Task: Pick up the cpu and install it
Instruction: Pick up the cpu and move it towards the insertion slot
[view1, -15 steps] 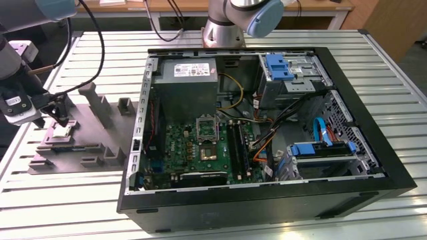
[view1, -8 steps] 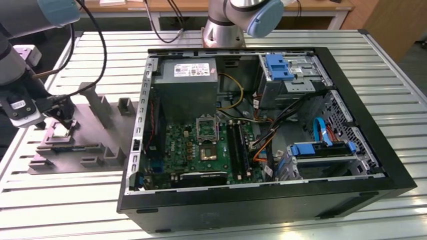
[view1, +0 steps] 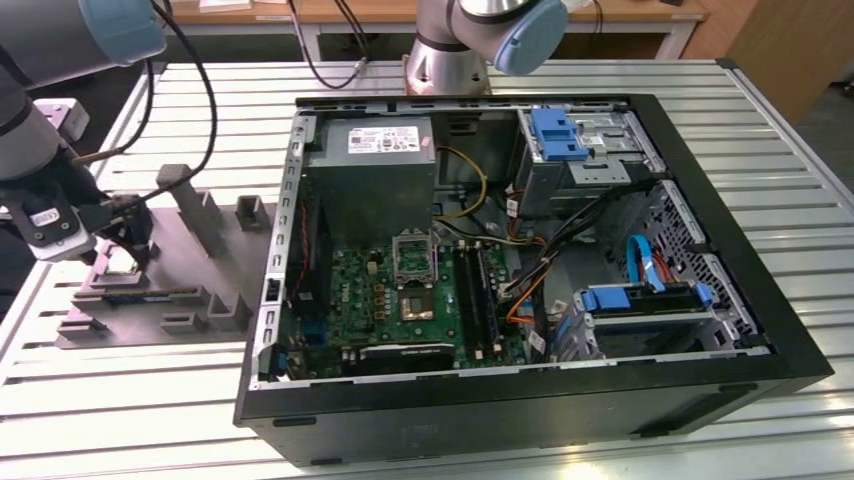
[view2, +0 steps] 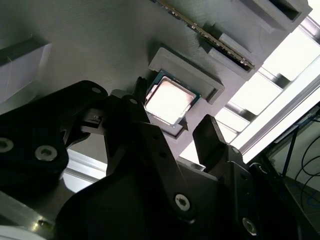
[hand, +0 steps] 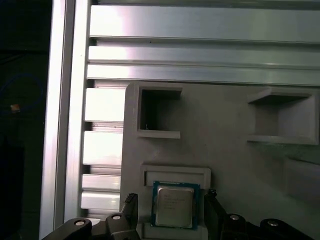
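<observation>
Exterior view looked down from high up, taking in whole worktop (view1: 134, 400) & PC case (view1: 534, 405). Both wrist views sat close to grey fixture (hand: 225, 140) (view2: 100, 50), aimed at it; shared the cpu (hand: 174, 205) (view2: 170, 102).

Fixture ledges (hand: 175, 174) bound two cpu (hand: 174, 205) edges; the other flanks lie free.

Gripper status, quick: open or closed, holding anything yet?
Gripper: open, holding nothing; it straddles the cpu, which sits in the grey fixture.
</observation>
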